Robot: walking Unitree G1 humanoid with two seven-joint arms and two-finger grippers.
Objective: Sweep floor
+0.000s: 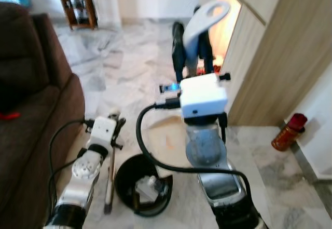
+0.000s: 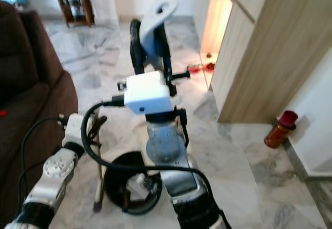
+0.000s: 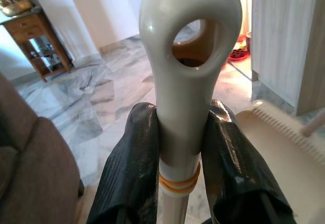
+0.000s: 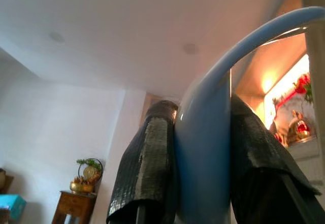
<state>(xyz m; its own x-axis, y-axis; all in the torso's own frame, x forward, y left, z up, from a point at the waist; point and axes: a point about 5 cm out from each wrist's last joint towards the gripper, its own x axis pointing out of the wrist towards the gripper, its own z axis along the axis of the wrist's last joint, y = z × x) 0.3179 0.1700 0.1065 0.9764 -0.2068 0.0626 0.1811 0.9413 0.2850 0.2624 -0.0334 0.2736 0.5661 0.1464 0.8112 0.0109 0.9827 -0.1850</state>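
Observation:
My right gripper (image 1: 192, 56) is raised at mid-height in front of me, shut on a pale blue curved handle (image 1: 206, 16) with a loop at its top; the right wrist view has the fingers (image 4: 147, 173) clamped on that handle (image 4: 203, 132). My left gripper (image 1: 116, 129) is low on the left, shut on a thin stick (image 1: 110, 185) that reaches down to the floor. In the left wrist view it clamps a white handle end (image 3: 190, 56) with a hang-hole and a yellow band. A cream dustpan (image 3: 284, 148) with comb teeth lies beside it.
A black round bin (image 1: 124, 173) holding scraps stands on the marble floor between my arms. A brown sofa (image 1: 31, 109) is at the left, a wooden cabinet (image 1: 280, 47) at the right and a red bottle (image 1: 289, 132) by the wall. A wooden side table (image 1: 75, 3) stands far back.

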